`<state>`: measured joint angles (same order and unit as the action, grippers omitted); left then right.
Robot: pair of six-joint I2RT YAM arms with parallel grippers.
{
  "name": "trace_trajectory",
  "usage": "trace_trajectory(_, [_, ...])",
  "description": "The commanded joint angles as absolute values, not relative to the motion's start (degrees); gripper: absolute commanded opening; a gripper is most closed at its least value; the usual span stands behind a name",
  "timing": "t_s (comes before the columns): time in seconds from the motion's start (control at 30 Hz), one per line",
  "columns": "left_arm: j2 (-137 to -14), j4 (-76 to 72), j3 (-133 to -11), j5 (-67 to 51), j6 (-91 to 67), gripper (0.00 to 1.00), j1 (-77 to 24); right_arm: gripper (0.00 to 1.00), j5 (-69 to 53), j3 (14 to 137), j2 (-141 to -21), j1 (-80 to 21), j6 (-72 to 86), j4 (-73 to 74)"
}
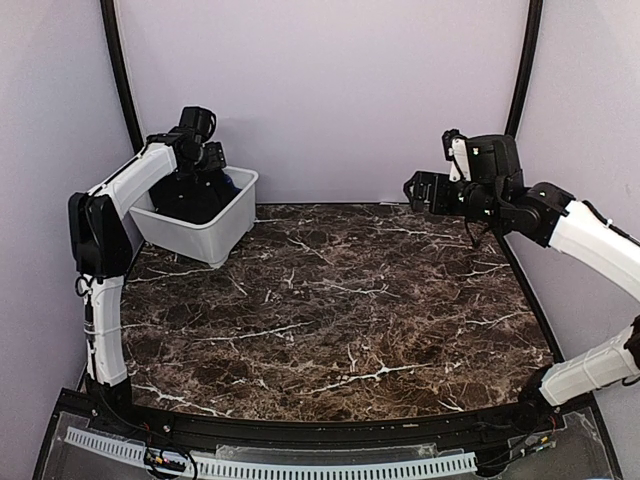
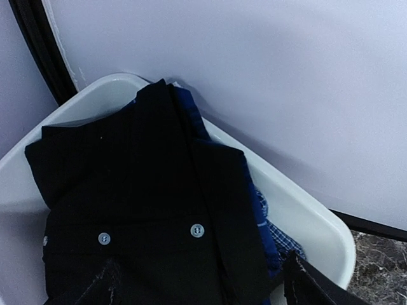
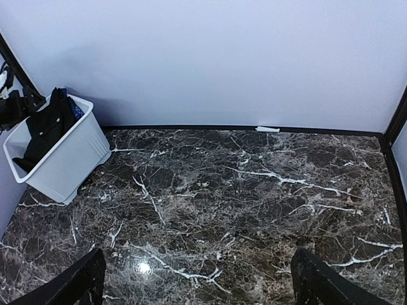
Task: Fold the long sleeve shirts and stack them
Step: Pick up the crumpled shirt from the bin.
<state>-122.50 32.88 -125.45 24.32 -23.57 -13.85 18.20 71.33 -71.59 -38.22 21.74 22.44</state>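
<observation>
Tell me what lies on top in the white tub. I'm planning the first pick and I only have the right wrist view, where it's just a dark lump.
Observer: The black shirt lies on top in the tub, with two pale buttons facing up.
Operator: Is the other shirt in there too?
Observer: Yes. The blue checked shirt peeks out from under the black one along the tub's right side, as the left wrist view shows it.
Operator: Where is the left gripper?
Observer: The left gripper is open just over the black shirt, with a finger on either side of its near part. I can't tell whether it touches.
</observation>
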Motion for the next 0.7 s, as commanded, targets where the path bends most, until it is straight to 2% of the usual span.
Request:
trace_trajectory(0.0, [-130.0,31.6,-129.1,26.0,-25.7,0.84,-12.1,0.98,13.6,72.9,-73.2,-38.3,23.0,22.7])
trace_trajectory(0.1, [-135.1,31.8,-133.7,28.3,-26.0,0.77,-11.9,0.99,11.4,73.3,-74.6,-38.3,23.7,24.0])
trace_trajectory(0.17, [-137.5,32.0,-135.5,28.5,-26.2,0.67,-11.7,0.99,10.8,72.5,-74.8,-38.4,24.1,24.0])
trace_trajectory(0.23, [-138.4,31.5,-135.8,28.7,-26.6,0.5,-11.6,0.99,10.6,71.5,-74.9,-38.4,24.6,23.5])
trace_trajectory(0.27, [-138.4,31.6,-136.0,28.9,-26.7,0.33,-11.6,0.98,10.4,71.1,-74.9,-38.4,24.9,23.5])
trace_trajectory(0.3, [-138.4,32.1,-136.3,29.1,-26.8,0.26,-11.6,0.99,10.3,70.8,-74.8,-38.4,25.1,23.3])
trace_trajectory(0.33, [-138.0,32.4,-136.9,29.1,-26.8,0.12,-11.6,0.99,10.1,70.4,-74.9,-38.4,25.3,23.0])
trace_trajectory(0.4, [-136.9,32.4,-137.4,29.0,-25.9,0.01,-11.6,0.99,9.9,69.8,-74.8,-38.4,25.5,22.6])
trace_trajectory(0.67, [-126.5,32.7,-137.6,25.8,-22.9,0.0,-13.1,0.99,11.1,70.1,-76.0,-38.4,25.0,21.3])
